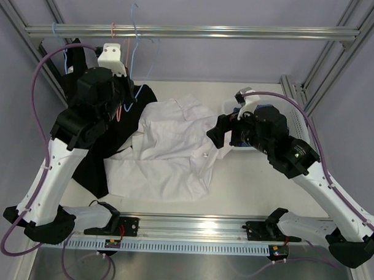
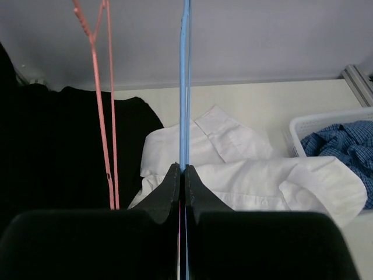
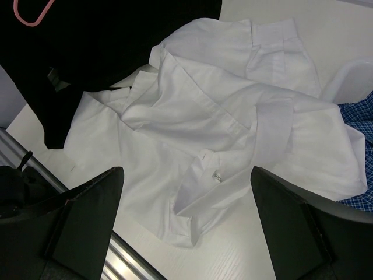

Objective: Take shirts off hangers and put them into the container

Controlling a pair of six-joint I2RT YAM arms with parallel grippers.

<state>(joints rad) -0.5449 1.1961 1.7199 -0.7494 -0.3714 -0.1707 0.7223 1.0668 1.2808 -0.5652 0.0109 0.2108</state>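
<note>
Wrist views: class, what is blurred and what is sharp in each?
Left wrist view: left gripper blurred near the lens, thin light blue wire hanger it pinches sharper. Right wrist view: right gripper soft-edged, plain white button-up shirt folds crisp.

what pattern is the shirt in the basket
Blue with a fine check. The shirt in the basket shows best in the left wrist view.
</note>
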